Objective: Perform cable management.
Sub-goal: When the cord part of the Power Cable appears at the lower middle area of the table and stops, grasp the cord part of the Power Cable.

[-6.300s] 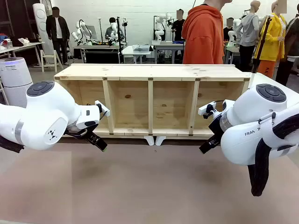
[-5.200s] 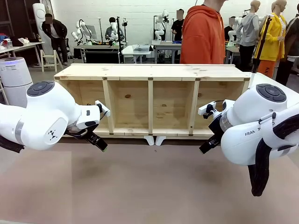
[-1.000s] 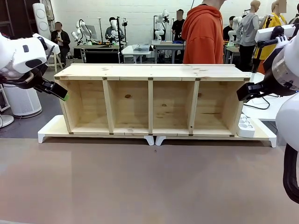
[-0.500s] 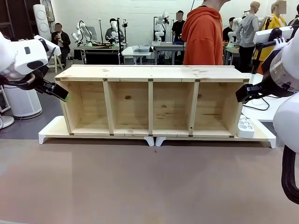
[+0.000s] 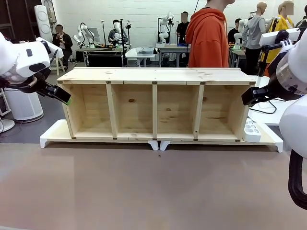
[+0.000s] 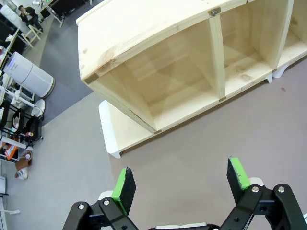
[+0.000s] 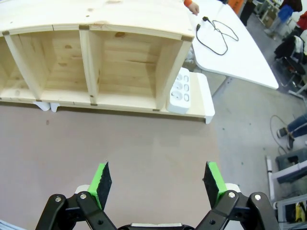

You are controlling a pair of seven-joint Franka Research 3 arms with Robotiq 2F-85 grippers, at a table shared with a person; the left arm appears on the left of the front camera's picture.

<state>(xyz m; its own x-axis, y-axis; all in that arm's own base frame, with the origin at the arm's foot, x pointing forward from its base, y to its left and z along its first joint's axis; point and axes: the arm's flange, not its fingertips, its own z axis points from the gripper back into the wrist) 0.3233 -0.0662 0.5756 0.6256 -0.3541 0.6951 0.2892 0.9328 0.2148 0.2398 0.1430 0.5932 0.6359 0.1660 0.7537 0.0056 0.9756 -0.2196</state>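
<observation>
**Nearest.** In the left wrist view, the left fingers (image 6: 125, 189) stand spread wide, with nothing between their green pads. They hang above the brown desk (image 6: 201, 143) and look down on the left end of the wooden shelf (image 6: 158, 62). In the right wrist view, the right fingers (image 7: 101, 178) are also spread and empty, above the desk off the shelf's right end. In the front view, each pair of fingers hangs at about the height of the shelf's upper half, one beside each end wall.

**Middle.** The shelf lies lengthwise across the desk, with four open compartments facing the robot. It rests on two white base boards (image 5: 53, 132), which meet under the middle partition and stick out past both ends. A white power strip (image 7: 181, 91) lies sockets-up on the right board, just beside the shelf's right end wall.

**Farther.** The cable (image 7: 225, 51) lies in loose black loops on a white side desk (image 7: 240, 62) beyond the shelf's right end, with its plug toward the far edge. It lies apart from the power strip, and whether the two are joined cannot be made out. A white cylindrical appliance (image 6: 29, 74) stands on the floor past the shelf's left end.

**Farthest.** A person in an orange hooded top (image 5: 207, 38) stands behind the shelf, with one hand (image 7: 191, 5) near its far right corner.
</observation>
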